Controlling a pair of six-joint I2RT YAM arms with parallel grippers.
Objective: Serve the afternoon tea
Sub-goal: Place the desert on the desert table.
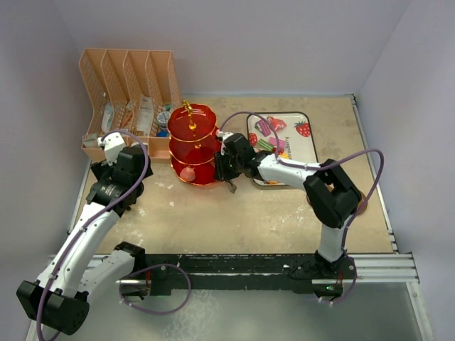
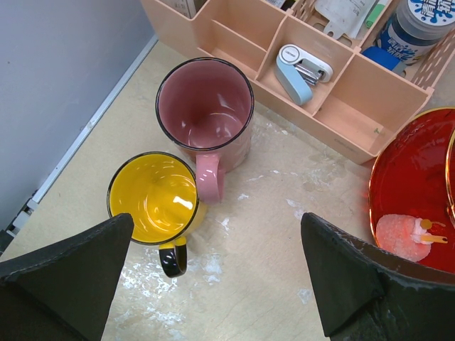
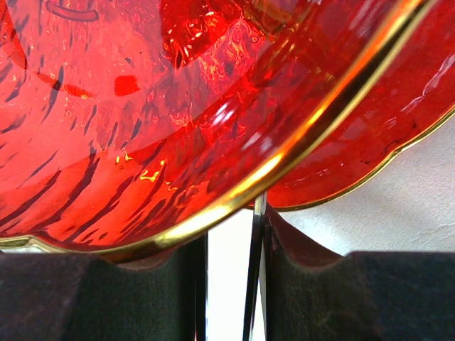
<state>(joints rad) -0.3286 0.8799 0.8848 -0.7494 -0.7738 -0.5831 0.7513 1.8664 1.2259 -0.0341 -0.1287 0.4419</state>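
At mid-table, slightly left: red three-tier stand [image 1: 192, 145], upright, gold rims and handle. One pink toy cake [image 1: 188, 172] sits on the bottom tier.

Right gripper [image 1: 226, 169] is at the stand's 4 o'clock, just beside the bottom tier, fingers pinching metal tongs [image 3: 252, 284].

Strawberry-print tray [image 1: 298, 145] lies at 3 o'clock with more toy sweets [image 1: 274, 142] on it.

At 9 o'clock, pink mug [image 2: 205, 114] and yellow mug [image 2: 153, 197] stand side by side, upright and empty. Left gripper [image 2: 217, 227] hangs above them, fingers spread wide, holding nothing.

Peach organiser [image 1: 128, 78] at 10 o'clock.

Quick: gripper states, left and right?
Left gripper: open, holding nothing.
Right gripper: shut on the tongs.
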